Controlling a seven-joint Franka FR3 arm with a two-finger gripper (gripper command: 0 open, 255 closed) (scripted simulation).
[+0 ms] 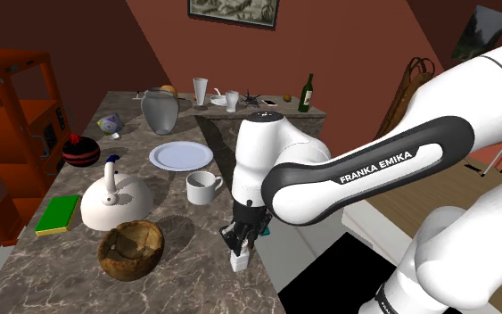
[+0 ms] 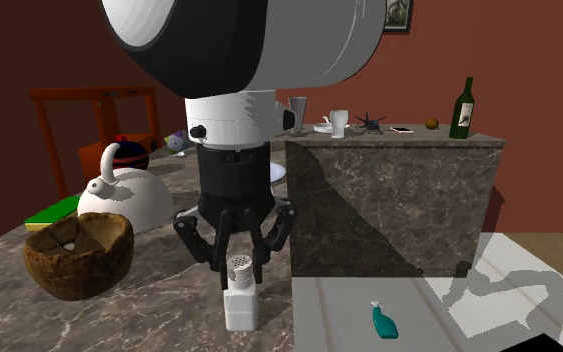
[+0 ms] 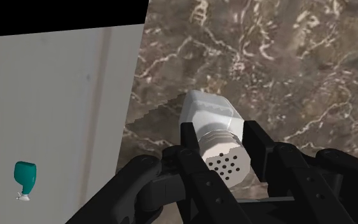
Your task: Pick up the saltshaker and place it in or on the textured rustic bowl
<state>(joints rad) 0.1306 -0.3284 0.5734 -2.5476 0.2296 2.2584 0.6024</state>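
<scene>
The saltshaker is a white square bottle with a perforated grey cap, standing upright on the marble counter close to its edge. It also appears under the hand in the shoulder view and between the fingers in the wrist view. My black gripper is lowered straight over it, open, its fingers flanking the cap closely. The rustic bowl is brown, rough and cracked; it sits on the counter to the shoulder view's left of the shaker.
A white kettle, a green sponge, a white mug and a plate lie beyond the bowl. The counter's far section stands well behind the gripper. A teal spray bottle lies on the floor below the counter edge.
</scene>
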